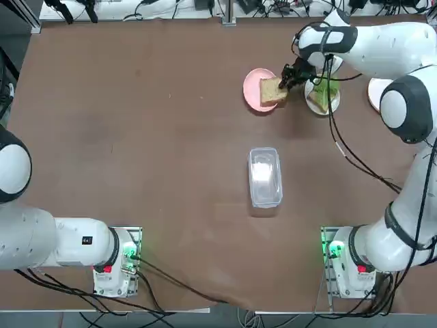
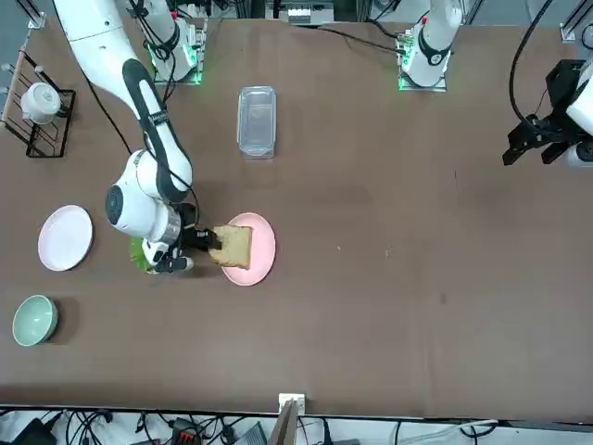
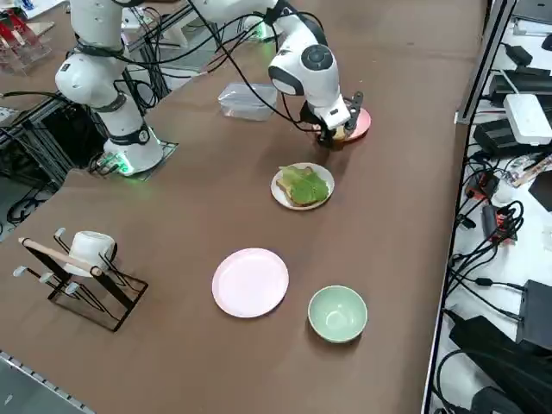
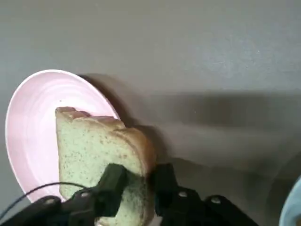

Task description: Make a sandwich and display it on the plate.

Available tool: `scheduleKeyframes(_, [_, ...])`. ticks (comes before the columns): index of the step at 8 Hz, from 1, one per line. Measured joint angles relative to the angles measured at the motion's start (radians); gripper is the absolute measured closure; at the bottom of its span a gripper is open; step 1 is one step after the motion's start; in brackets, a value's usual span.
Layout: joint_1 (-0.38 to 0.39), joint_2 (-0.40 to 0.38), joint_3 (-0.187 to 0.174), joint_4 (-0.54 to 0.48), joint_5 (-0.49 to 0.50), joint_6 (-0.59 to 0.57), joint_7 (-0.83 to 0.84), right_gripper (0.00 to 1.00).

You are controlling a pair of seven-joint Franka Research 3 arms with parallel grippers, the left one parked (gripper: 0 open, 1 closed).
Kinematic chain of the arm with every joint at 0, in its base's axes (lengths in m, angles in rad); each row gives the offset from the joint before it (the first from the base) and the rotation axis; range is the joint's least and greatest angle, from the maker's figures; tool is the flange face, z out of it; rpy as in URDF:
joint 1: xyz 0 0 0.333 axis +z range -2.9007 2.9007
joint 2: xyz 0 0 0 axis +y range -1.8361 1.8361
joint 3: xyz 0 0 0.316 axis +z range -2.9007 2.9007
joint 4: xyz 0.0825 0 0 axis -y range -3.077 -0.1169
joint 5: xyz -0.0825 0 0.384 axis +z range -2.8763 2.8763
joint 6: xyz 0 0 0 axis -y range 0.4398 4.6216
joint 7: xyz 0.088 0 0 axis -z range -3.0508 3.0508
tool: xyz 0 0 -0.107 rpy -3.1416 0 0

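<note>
Right gripper (image 4: 136, 188), a black two-finger pincer, hung low over the near edge of the round pink plate (image 1: 254, 83), its two fingers at the edge of a square tan bread slice (image 4: 96, 155) with a darker, rounded crust. That slice lay roughly flat, partly over the pink plate's edge, its broad speckled face turned up, away from the plate's ridged pink surface and its crusted top edge pointing away from the fingers; its lower edge was hidden behind the fingers, so contact with the plate could not be judged. Just beside the pink plate, on the side toward the working arm's white elbow, sat the small round white plate (image 3: 280, 188), carrying the second bread slice (image 3: 293, 195) laid flat with a crinkled green lettuce leaf (image 3: 306, 183) spread on top, uncovered. Nearer the robot's bases than the pink plate, and well apart from it, lay a clear rectangular plastic container (image 1: 265, 176), its long axis running from the bases toward the far edge of the smooth brown table (image 1: 136, 137).
</note>
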Motion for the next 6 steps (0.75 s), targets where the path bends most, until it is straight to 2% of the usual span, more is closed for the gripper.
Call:
scheduleKeyframes(1, [0.000, 0.000, 0.000, 0.000, 0.000, 0.000, 0.000, 0.71])
scheduleKeyframes(2, [0.000, -0.001, 0.000, 0.001, 0.000, 0.000, 0.000, 0.85])
scheduleKeyframes(4, [0.001, -0.011, 0.001, 0.005, 0.000, -0.001, 0.000, 0.91])
scheduleKeyframes(6, [-0.001, -0.043, -0.001, 0.010, 0.000, -0.022, 0.000, 0.91])
